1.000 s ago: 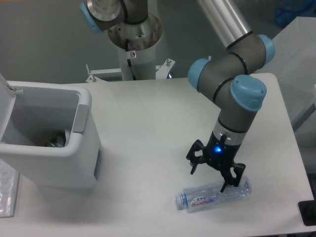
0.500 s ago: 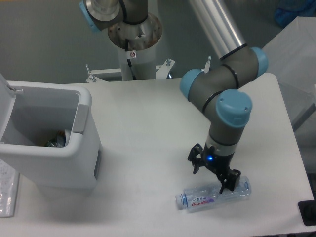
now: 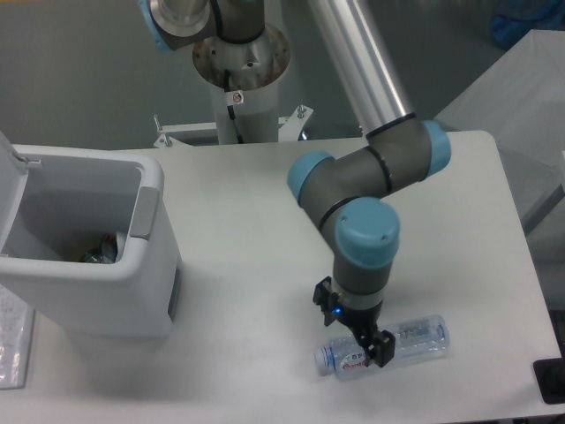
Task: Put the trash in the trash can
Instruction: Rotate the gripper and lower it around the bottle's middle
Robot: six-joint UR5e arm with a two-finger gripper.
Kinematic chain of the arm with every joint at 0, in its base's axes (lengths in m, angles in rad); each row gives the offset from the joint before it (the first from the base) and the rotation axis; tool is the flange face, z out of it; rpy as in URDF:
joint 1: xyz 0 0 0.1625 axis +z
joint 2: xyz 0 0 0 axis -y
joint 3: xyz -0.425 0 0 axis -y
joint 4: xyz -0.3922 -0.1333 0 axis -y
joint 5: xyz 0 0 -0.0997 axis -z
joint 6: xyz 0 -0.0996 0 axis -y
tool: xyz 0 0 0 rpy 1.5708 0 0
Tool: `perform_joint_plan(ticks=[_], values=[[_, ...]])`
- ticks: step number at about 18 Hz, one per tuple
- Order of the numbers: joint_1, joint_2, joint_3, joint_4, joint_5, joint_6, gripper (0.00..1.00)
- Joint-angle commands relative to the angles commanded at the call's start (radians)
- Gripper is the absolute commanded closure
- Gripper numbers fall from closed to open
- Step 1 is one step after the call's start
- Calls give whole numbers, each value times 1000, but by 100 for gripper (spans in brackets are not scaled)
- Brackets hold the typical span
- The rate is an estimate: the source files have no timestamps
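Gripper [image 3: 353,329] low over bottle [image 3: 388,345], fingers wide open, not holding it. Risk: round bottle rolling or slipping out, off-centre grasp near cap end.

Grey jointed arm [image 3: 366,172] with light-blue end caps, silver upper tube, black claw [image 3: 353,331] with blue light

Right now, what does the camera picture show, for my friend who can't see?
A robot arm's pincer reaches down over a clear plastic bottle lying on a white table. At the left stands an open white trash can with a wrapper inside.
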Motion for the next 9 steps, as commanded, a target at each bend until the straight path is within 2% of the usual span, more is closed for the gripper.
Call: perform_joint_plan(ticks=[9], values=[[-37, -66, 24, 14, 117, -14, 0]])
